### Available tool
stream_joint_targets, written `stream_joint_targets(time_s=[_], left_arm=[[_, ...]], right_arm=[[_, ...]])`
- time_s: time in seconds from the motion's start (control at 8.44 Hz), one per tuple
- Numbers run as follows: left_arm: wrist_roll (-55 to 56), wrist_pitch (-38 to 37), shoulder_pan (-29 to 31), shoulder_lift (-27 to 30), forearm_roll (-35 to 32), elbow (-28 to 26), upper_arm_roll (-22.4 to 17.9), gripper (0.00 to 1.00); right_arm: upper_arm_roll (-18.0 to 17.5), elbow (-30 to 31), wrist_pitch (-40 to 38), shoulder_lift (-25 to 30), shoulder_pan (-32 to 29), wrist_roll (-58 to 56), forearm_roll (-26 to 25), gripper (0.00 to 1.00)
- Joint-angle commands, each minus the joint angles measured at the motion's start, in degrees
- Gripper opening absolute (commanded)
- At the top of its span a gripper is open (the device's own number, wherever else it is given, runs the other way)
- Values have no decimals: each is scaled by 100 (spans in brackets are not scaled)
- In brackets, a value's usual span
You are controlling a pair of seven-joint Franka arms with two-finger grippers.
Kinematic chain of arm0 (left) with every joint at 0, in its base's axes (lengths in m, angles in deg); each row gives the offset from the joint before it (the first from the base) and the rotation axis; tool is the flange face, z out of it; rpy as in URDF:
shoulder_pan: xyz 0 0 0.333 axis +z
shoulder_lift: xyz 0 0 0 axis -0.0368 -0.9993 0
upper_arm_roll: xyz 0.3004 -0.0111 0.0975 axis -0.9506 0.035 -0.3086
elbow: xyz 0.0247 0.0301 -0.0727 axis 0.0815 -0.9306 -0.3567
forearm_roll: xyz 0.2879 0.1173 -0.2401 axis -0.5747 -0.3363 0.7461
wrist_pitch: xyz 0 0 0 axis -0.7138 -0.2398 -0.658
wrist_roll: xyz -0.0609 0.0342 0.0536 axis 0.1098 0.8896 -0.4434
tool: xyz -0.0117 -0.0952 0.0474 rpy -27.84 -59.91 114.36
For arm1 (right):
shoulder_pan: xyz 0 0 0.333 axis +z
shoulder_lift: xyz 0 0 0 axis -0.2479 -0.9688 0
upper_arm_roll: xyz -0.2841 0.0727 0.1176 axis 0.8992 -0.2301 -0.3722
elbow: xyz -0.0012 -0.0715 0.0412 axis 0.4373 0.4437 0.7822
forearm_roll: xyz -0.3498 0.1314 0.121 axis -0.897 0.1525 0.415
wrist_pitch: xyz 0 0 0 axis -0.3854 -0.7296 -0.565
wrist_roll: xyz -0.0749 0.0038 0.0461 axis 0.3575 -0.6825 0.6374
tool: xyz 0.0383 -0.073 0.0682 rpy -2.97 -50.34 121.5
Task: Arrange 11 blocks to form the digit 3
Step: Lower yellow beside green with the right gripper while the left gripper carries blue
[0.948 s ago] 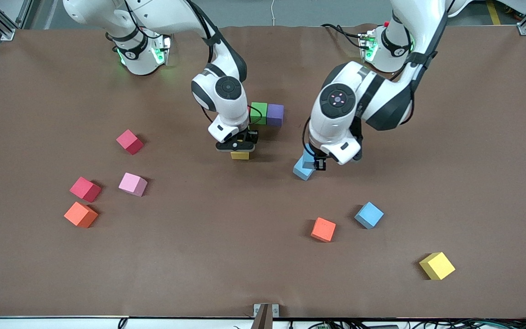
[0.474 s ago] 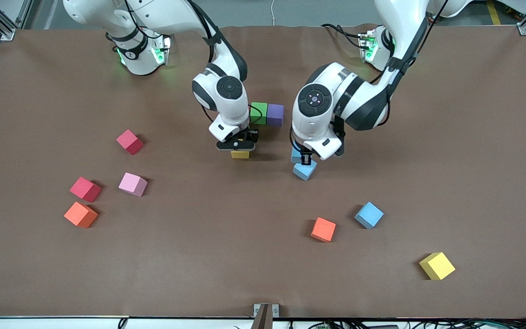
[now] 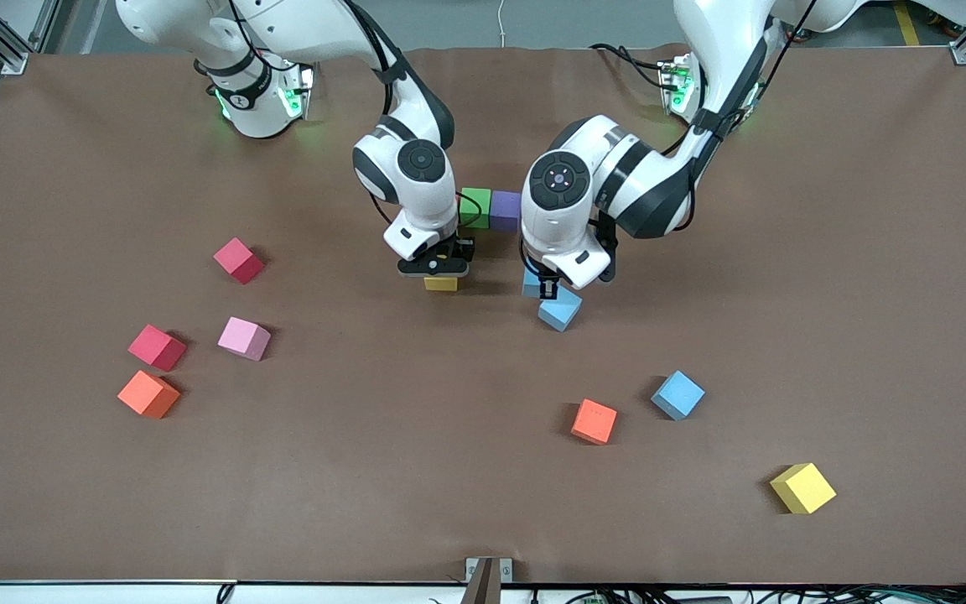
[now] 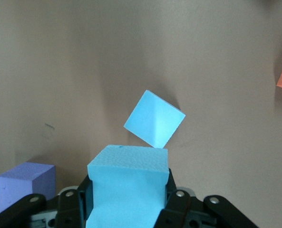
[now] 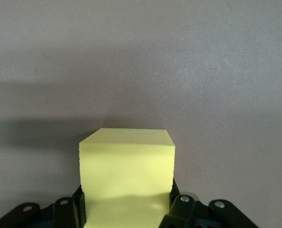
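At the middle of the bench [image 3: 785, 252], toward the edge where the arm bases stand: green block [image 3: 475, 206] and purple block [image 3: 504, 210] side by side and touching; green partly hidden by the right arm's wrist, purple partly by the left arm's wrist.

Right hand [image 3: 440, 273]: clenched on a yellow block [image 3: 440, 284]. Front view shows only the lower strip of this block under the fingers; right wrist view shows it [image 5: 126, 175] filling the gap between the jaws, lower part cut off by the frame. Located just nearer the front camera than the green block. Contact with the bench not determinable.

Left hand [image 3: 543, 288]: clenched on a light blue block [image 3: 531, 283], mostly hidden by the wrist in the front view; seen clearly in the left wrist view [image 4: 127, 185]. Held over a second light blue block [image 3: 560, 313] lying on the bench, turned at an angle.

Loose blocks:
- Toward the right arm's end: two red [image 3: 238, 259] [image 3: 157, 347], one pink [image 3: 244, 338], one orange [image 3: 148, 393].
- Toward the left arm's end, nearer the front edge: orange [image 3: 594, 421], light blue [image 3: 677, 394], and yellow [image 3: 802, 487], the last nearest the corner.
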Motion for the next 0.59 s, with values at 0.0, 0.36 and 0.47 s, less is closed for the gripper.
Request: stream_joint_targets(time_s=[0.0, 0.36, 0.47], left_arm=[[187, 145, -39, -125, 110, 88, 37, 30], [346, 267, -223, -248, 110, 79, 46, 30], [381, 312, -250, -257, 110, 79, 46, 30]], right_arm=[[29, 93, 7, 14, 82, 14, -46, 48], [29, 93, -28, 41, 109, 14, -46, 73], [29, 93, -45, 50, 118, 14, -46, 82]])
